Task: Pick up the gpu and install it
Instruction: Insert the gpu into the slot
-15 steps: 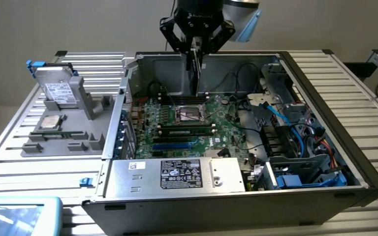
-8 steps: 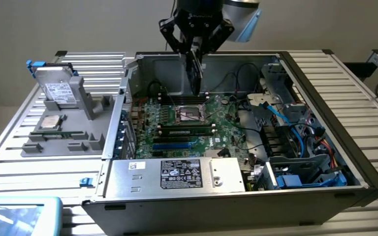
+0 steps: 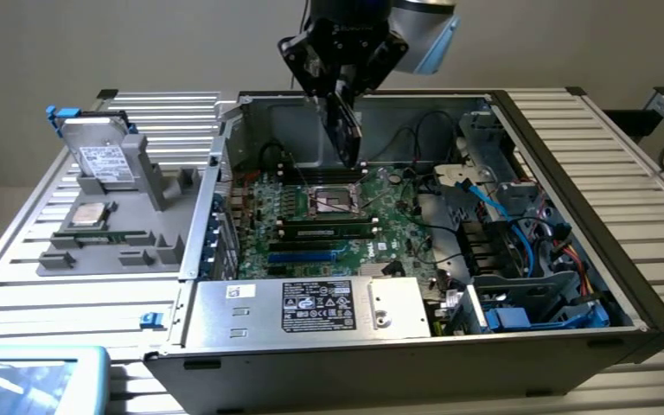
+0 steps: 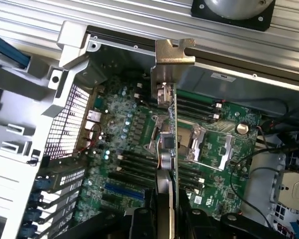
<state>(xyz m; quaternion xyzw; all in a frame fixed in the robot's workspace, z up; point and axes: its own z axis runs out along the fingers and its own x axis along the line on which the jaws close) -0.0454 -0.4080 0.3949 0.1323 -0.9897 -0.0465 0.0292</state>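
Item: the gpu [image 3: 349, 134], one thin flat card, dark on the face the exterior view shows. It hangs on edge below my gripper [image 3: 338, 82], over the open computer case [image 3: 424, 372] and above the far part of the motherboard [image 3: 396, 225], near the CPU socket [image 3: 335, 201]. I judge it clear of the board, not seated in any slot. Hold: my fingers are clamped on the card's upper edge, one on each flat face; the wrist view looks straight down its thin edge [image 4: 165, 144] to the bent metal bracket [image 4: 173, 52] at its far end. Handling, as judged: light and stiff enough to hang straight from one end, but fragile. The faces carry components and the contact edge should not be scraped, so the bare margin away from the connector is the place to grip. Smooth faces could let it slip or swing if knocked sideways. Also present: the power supply [image 3: 309, 307] at the near end of the case, and a hard drive [image 3: 104, 160] on the grey fixture [image 3: 113, 259] at the exterior view's left.
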